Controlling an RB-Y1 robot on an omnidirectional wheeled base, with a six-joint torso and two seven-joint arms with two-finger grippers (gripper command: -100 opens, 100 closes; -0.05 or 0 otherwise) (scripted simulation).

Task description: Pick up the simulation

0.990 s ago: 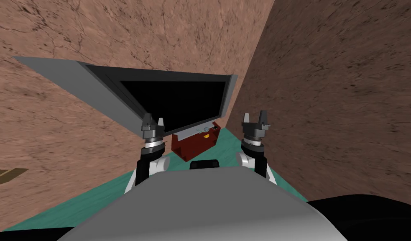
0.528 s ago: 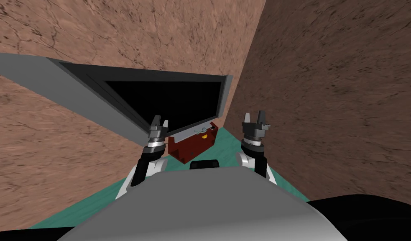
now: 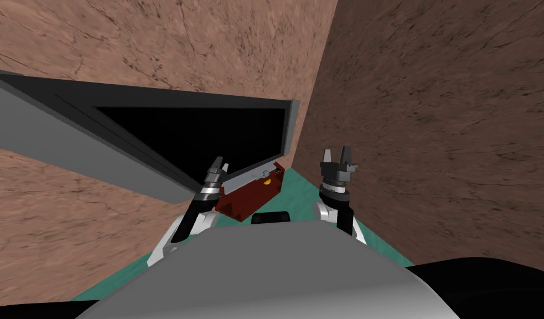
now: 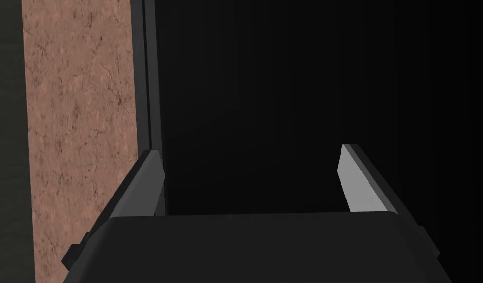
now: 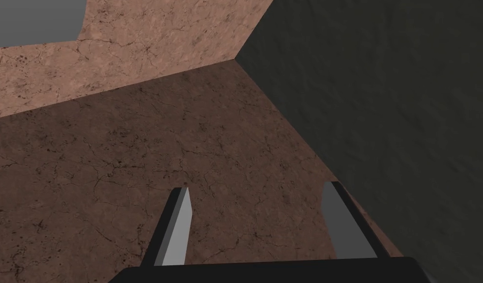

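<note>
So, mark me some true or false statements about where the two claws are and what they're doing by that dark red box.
1. The left claw and the right claw are both open. True.
2. The left claw holds the dark red box. False: it holds nothing; the box stands on the floor beside it.
3. The floor is teal. True.
4. The right claw faces the grey-framed black panel. False: it faces a brown wall; the left claw faces the panel.
</note>
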